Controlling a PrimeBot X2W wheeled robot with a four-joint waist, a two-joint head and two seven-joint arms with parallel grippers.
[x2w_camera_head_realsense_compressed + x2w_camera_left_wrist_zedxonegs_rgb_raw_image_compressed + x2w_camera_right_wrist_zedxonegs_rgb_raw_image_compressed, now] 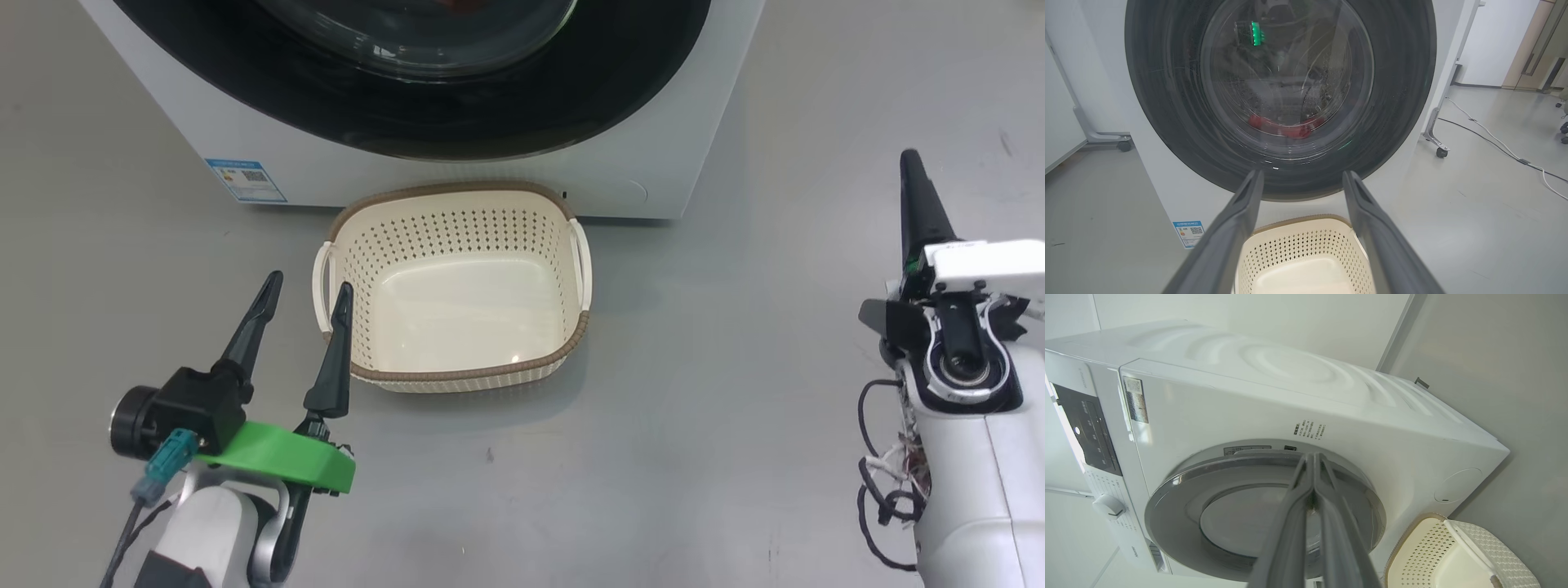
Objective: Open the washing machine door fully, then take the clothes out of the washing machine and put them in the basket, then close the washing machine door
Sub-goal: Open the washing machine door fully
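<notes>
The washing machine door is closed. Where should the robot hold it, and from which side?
Probably the outer edge of the washing machine door rim, on the robot's right side, coming from that side with the right gripper. In the right wrist view the rim stands proud of the white front there. The bulging glass bowl offers no hold. I cannot make out a handle.

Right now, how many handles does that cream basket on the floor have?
2. The left handle is on the side of the basket next to the open left pincer; the right handle is on the opposite side. None seems hidden.
</notes>
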